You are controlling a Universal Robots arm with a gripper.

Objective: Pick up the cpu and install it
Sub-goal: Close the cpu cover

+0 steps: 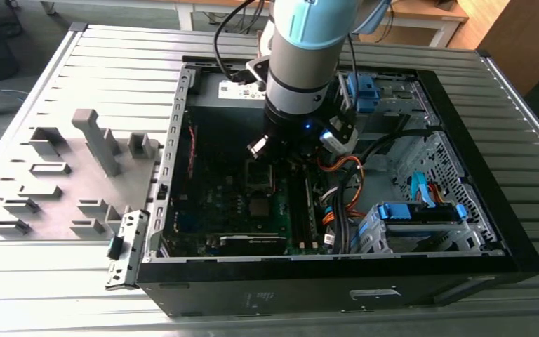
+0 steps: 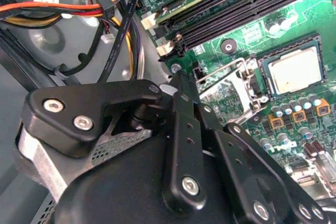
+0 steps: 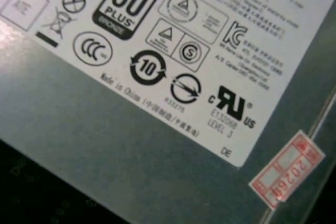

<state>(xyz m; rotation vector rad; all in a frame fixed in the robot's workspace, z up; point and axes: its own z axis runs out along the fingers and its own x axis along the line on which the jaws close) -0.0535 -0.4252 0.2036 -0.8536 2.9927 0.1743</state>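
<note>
Gripper [image 2: 182, 80] low inside the open computer case [image 1: 494, 256]; it is shut, with nothing in it.

On the slatted metal table [image 1: 54, 63] the case lies on its side, and the arm [image 1: 297, 63] reaches down near its middle in the exterior view, with grey blocky fixtures [image 1: 64, 182] at nine o'clock from the case. The first wrist view faces the grey power-supply box [image 3: 131, 150] and its white label [image 3: 157, 40]. In the second wrist view the green motherboard [image 2: 247, 35] lies under the gripper. The cpu [image 2: 294, 69] rests flat, tan face up, in its socket [image 2: 266, 72] near the memory slots [image 2: 236, 3], apart from the gripper, with a metal retaining frame [image 2: 226, 85] between them.
</note>
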